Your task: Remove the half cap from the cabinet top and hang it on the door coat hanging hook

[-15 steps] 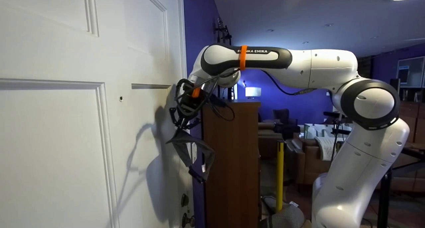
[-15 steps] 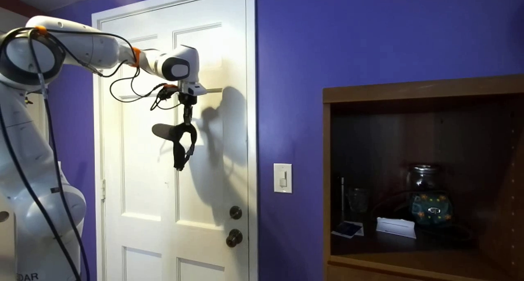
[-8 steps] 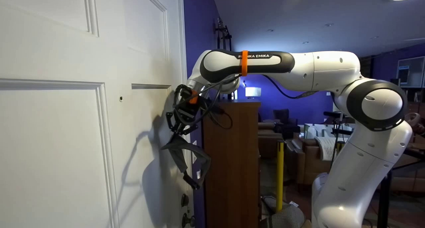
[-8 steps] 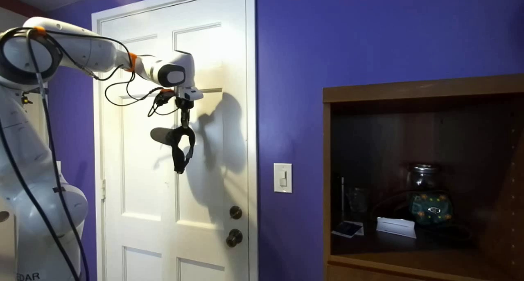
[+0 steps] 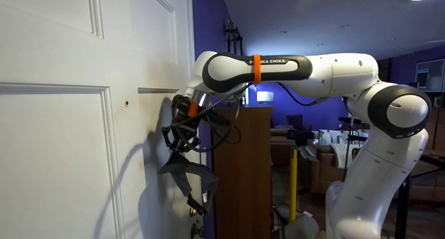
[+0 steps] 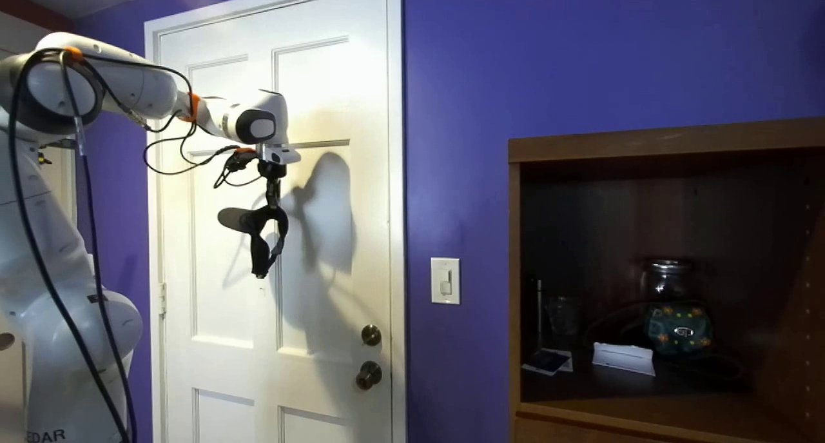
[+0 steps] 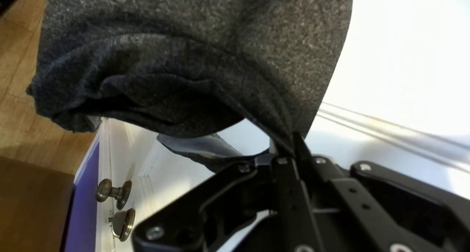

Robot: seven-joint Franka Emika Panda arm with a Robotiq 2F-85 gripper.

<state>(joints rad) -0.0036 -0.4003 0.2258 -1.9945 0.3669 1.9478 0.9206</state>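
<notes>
Leftmost in an exterior view, the white door bears what is probably the hook, a small dark stub. It sits at about half past ten from the gripper, but the coming move likely runs toward seven; depth is hard to judge. The gripper is pinched closed on the half cap, which hangs off it toward five o'clock, long axis steep. In an exterior view its brim points to nine, its strap loop to six. Farther right stands the cabinet.
</notes>
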